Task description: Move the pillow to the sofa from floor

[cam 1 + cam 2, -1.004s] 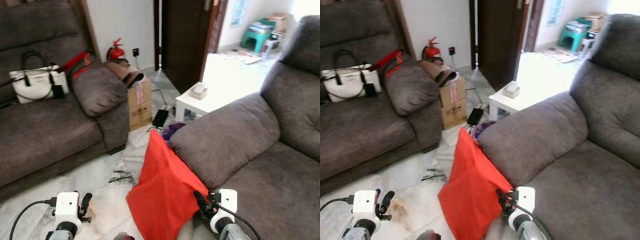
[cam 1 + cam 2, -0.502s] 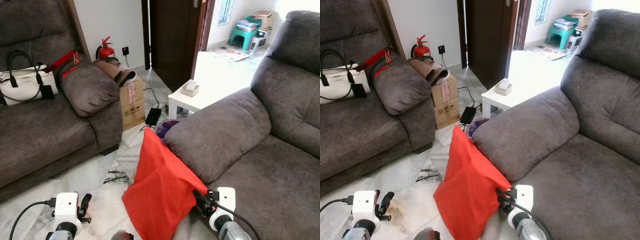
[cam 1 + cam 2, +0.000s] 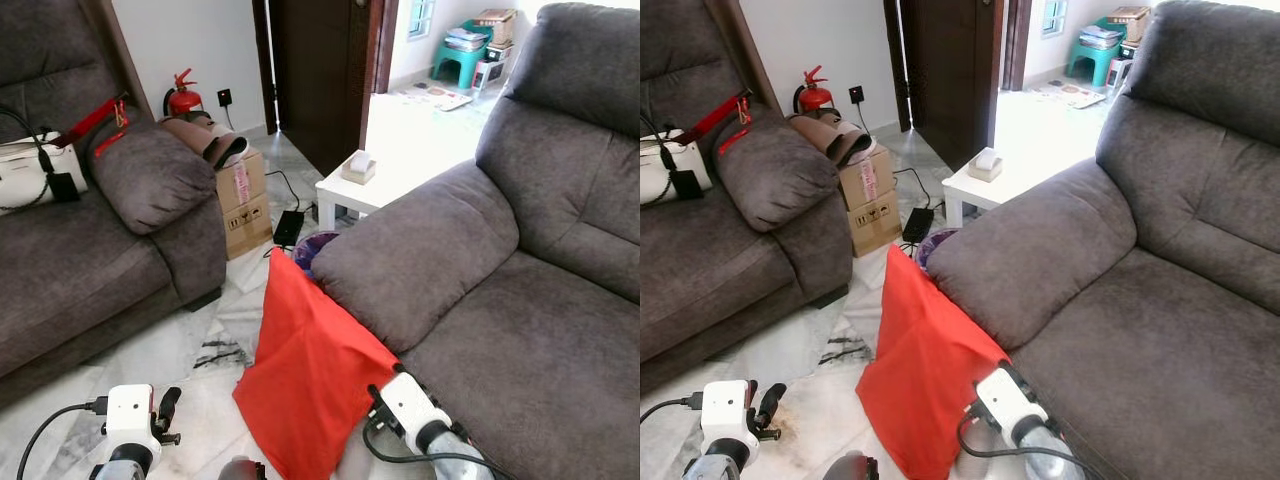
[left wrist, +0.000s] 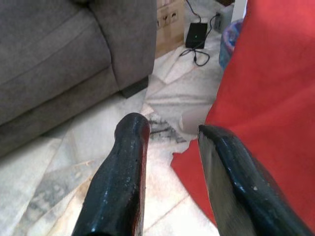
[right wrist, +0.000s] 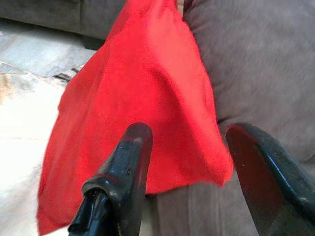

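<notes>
The red pillow (image 3: 305,375) stands on edge on the marble floor, leaning against the armrest (image 3: 420,260) of the grey sofa (image 3: 530,360) on my right. My right gripper (image 5: 189,132) is low beside the sofa's front, open, its fingers pointing at the pillow's lower corner by the sofa; whether a finger touches the cloth cannot be told. Its white wrist block (image 3: 403,404) sits right at the pillow's edge. My left gripper (image 4: 172,125) hovers over the floor left of the pillow (image 4: 266,98), open and holding nothing.
A second grey sofa (image 3: 80,270) with a white handbag (image 3: 25,170) stands on the left. Behind the pillow are a cardboard box (image 3: 240,195), a black adapter with cable (image 3: 288,228), a purple bin (image 3: 315,245) and a small white table (image 3: 350,190). A fire extinguisher (image 3: 180,98) stands by the wall.
The camera has swung right, so the scene slid left. My right wrist has turned and moved in close to the pillow's lower corner. The left arm has barely moved.
</notes>
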Robot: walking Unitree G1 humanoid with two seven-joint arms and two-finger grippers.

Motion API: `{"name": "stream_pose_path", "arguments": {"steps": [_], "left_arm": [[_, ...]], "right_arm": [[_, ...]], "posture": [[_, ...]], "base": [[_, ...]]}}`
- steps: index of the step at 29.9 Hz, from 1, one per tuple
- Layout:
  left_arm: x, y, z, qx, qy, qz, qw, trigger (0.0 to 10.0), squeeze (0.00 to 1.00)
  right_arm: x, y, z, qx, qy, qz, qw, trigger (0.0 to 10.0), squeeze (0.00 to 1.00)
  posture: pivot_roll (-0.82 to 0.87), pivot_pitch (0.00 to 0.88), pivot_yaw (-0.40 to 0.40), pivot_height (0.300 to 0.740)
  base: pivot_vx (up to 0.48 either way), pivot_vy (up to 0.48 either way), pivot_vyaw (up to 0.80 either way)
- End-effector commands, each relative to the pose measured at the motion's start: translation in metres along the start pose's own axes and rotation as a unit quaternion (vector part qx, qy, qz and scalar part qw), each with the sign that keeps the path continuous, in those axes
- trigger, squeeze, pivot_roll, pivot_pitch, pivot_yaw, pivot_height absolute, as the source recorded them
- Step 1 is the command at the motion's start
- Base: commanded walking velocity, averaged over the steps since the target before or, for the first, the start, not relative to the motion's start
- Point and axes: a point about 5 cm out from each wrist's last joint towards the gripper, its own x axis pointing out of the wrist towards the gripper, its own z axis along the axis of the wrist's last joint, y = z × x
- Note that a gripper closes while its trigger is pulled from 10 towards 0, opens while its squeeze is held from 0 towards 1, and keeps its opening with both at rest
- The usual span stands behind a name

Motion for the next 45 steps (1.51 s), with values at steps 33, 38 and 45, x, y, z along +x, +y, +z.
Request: {"name": "stream_pose_path", "arguments": {"steps": [33, 38, 45], "left_arm": [[0.005, 0.010, 0.007, 0.007, -0.002, 0.012, 1.000, 10.0, 0.00], [0.005, 0.009, 0.006, 0.008, -0.002, 0.010, 1.000, 10.0, 0.00], [0.006, 0.007, 0.007, 0.009, -0.001, 0.006, 1.000, 10.0, 0.00]], "right_arm": [[0.000, -0.019, -0.005, 0.228, 0.009, -0.075, 0.971, 10.0, 0.00], [0.002, -0.019, -0.003, 0.241, 0.005, -0.079, 0.967, 10.0, 0.00], [0.000, -0.019, -0.005, 0.260, 0.007, -0.094, 0.961, 10.0, 0.00]], "posture": [[0.07, 0.045, 0.059, 0.621], [0.07, 0.053, 0.064, 0.621], [0.07, 0.062, 0.064, 0.621]], "base": [[0.129, 0.000, 0.07], [0.000, 0.000, 0.80], [0.000, 0.000, 0.11]]}}
